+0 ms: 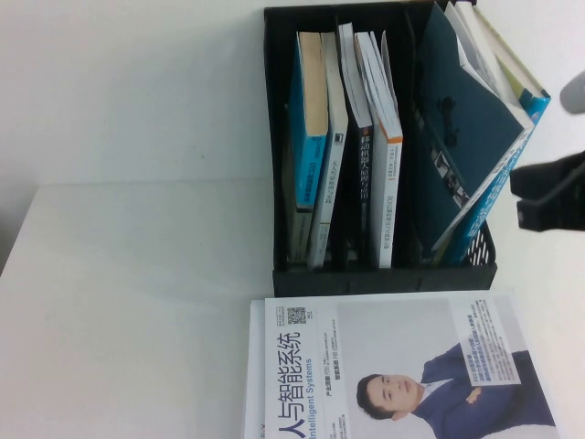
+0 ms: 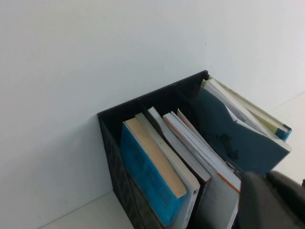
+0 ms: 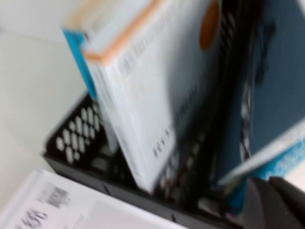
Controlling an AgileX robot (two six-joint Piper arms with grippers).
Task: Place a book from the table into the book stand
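The teal-backed book leans tilted in the black book stand. The right gripper hovers beside it, finger state unclear. The left gripper is near the stand, fingers unclear.

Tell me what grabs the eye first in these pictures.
The black stand at the table's far edge, packed with books, the teal-backed book leaning in its rightmost slot. In front lies a white book showing a suited man. The right claw hovers beside the stand; the left claw is near it.

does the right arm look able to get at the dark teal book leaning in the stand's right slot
Probably yes. The right gripper hangs just beside the book stand on its right, next to the tilted dark teal book, with a blue-spined book between them. The left gripper hovers in front of the stand, higher up.
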